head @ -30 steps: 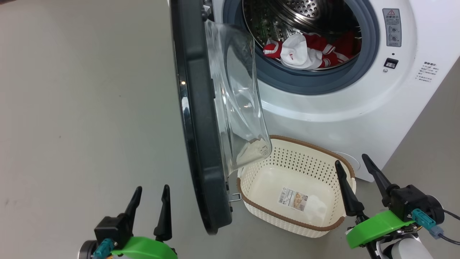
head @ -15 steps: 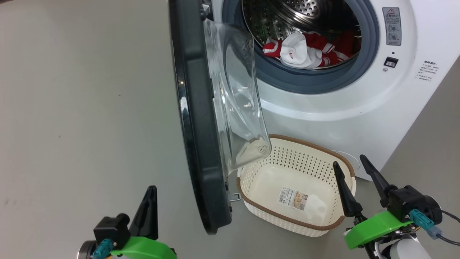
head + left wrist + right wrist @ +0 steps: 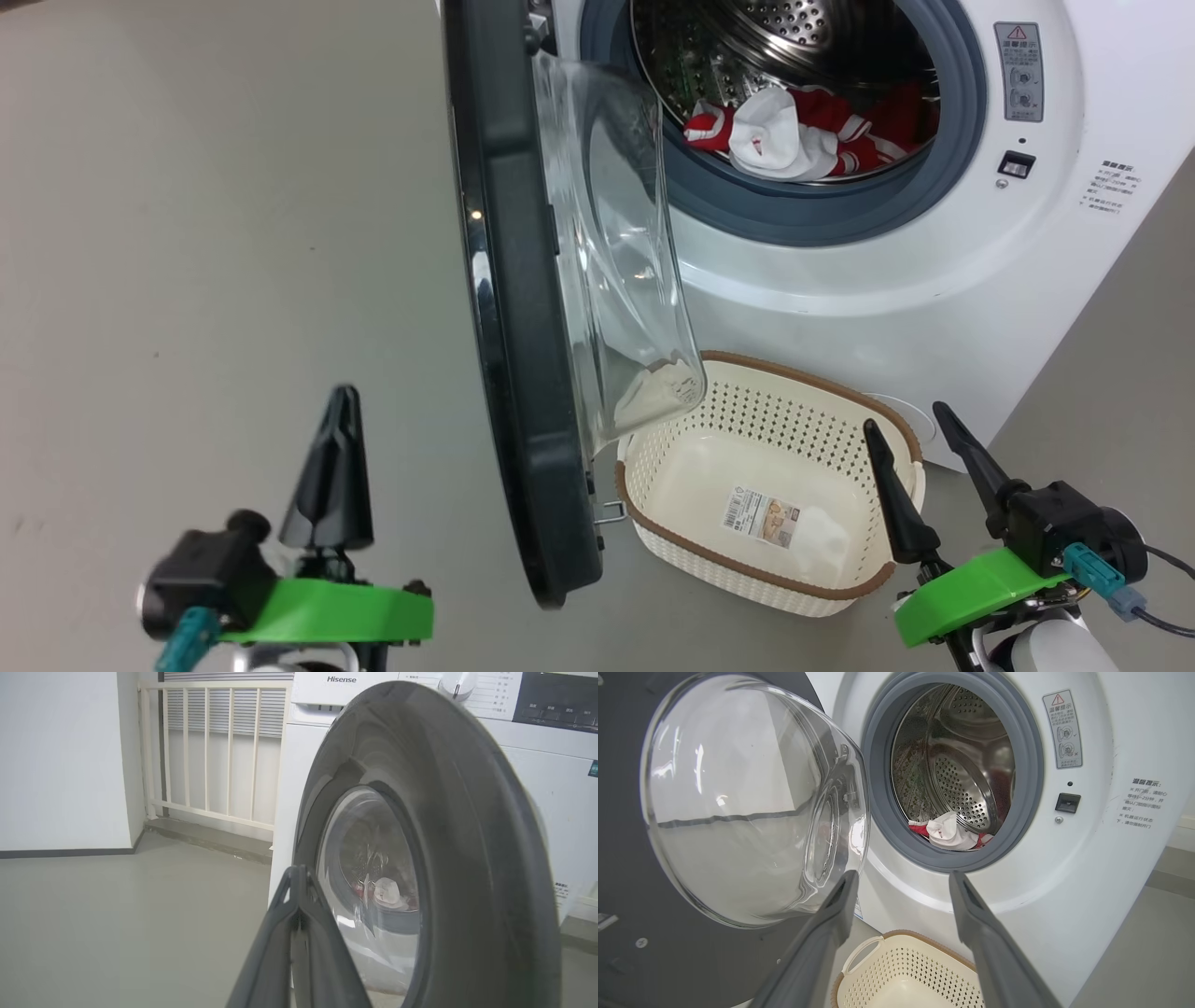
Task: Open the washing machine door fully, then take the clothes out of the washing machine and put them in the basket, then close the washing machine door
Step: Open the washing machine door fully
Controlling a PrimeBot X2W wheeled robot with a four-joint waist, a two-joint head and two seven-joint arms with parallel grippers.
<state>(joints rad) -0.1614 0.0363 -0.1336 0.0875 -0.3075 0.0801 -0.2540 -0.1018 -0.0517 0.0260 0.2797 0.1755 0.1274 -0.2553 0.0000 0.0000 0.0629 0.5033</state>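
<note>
Washing machine [image 3: 934, 280]: stands on the grey floor [image 3: 187, 233], drum mouth exposed.

Washing machine door [image 3: 509, 373]: swung out from its hinge at the left of the mouth and roughly square to the machine front. The head view sees it nearly edge-on. Its glass bowl [image 3: 616, 252] faces the right side, and in that view its lower part overlaps the far-left corner of the basket.

Basket [image 3: 794, 411]: on the floor just in front of the machine, below the mouth. A label sticker [image 3: 761, 516] lies on its bottom.

Clothes [image 3: 794, 135]: a red and white bundle at the bottom front of the drum, just behind the grey rubber ring [image 3: 803, 210].

Right gripper [image 3: 904, 417]: fingers spread apart with nothing between them, at the basket's right end, pointing toward the machine front.

Left gripper [image 3: 343, 397]: fingers pressed together on nothing, over the floor on the outer side of the door and clear of it.
</note>
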